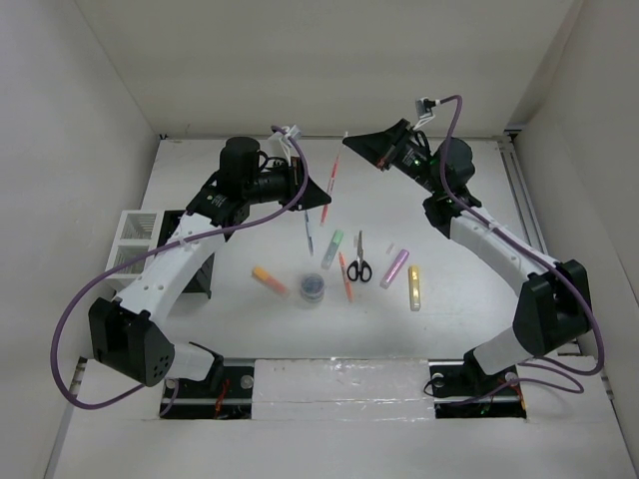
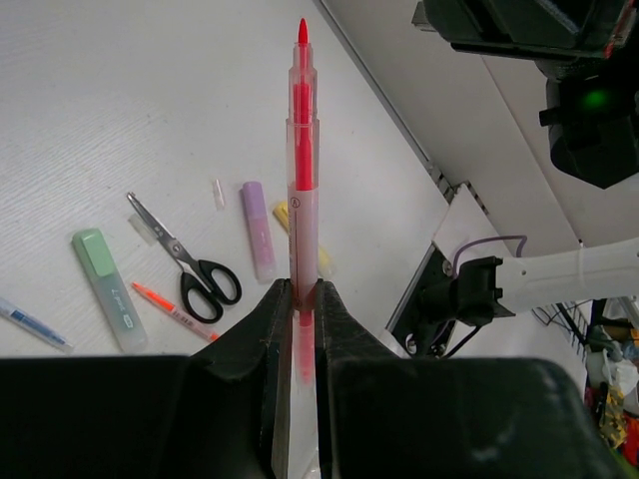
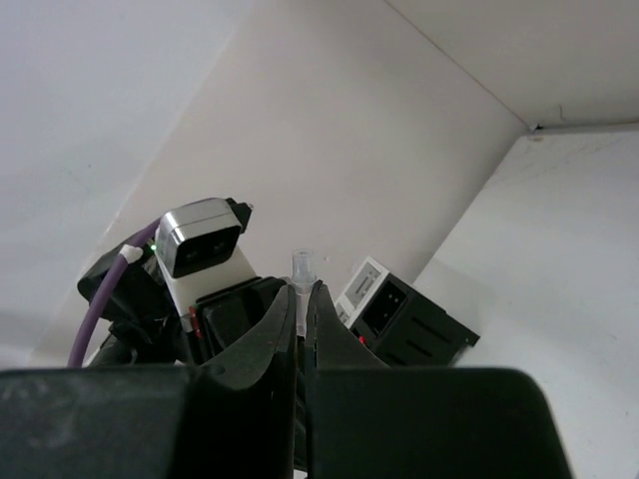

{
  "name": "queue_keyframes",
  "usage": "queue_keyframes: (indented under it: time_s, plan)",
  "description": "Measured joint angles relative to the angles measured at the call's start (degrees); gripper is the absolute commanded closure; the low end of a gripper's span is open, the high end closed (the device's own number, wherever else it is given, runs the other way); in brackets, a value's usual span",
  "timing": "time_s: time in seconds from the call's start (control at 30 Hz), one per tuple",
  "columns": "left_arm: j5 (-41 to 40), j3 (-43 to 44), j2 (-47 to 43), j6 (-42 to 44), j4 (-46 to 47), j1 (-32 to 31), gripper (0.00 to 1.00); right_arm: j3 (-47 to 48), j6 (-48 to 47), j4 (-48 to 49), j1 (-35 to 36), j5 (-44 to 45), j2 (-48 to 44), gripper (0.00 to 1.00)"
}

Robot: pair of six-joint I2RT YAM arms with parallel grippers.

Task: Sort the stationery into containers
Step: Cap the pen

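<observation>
Over by the left arm, well off to the outer side of its gripper, stands the white mesh organiser (image 1: 135,235). The black slatted holder (image 3: 424,334) is just beside it, partly hidden behind the arm.

The left gripper (image 2: 303,291) hangs above the tabletop (image 1: 449,299) with its jaws pressed together on the lower barrel of a red pen (image 2: 303,150). The pen sticks out crosswise on both sides of the fingertips, its bare tip outermost. It looks like light, stiff, smooth plastic. Held that low on the barrel, I'd guess it could pivot or slip if it caught a container wall, and a hold nearer the middle would be steadier.

Below and just beyond that gripper the loose stationery lies scattered:
- an orange highlighter (image 1: 269,279)
- a small round tub (image 1: 313,286)
- a green highlighter (image 2: 110,289)
- a thin orange pen (image 2: 175,311)
- black-handled scissors (image 2: 190,264)
- a pink highlighter (image 2: 258,230)
- a yellow highlighter (image 1: 413,287)

The highlighters look chunky and easy to take across the body. The scissors are probably heavier and best taken near the pivot.

The right gripper (image 3: 300,294) is raised opposite the left one, its jaws pinching a small clear piece (image 3: 300,264). That may be the pen's cap, though I can't tell for sure.
</observation>
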Motion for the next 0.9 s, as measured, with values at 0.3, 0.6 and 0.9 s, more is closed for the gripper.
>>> queue_keyframes:
  time_s: [0.3, 0.6, 0.9]
  plan:
    - [0.0, 0.0, 0.0, 0.0, 0.0, 0.0, 1.0, -1.4, 0.8, 5.2, 0.0, 0.9, 0.0, 1.0]
    - [0.0, 0.0, 0.0, 0.0, 0.1, 0.0, 1.0, -2.2, 0.3, 6.0, 0.0, 1.0, 0.5, 1.0]
    - [0.0, 0.0, 0.0, 0.0, 0.0, 0.0, 1.0, -2.2, -0.4, 7.2, 0.1, 1.0, 3.3, 1.0]
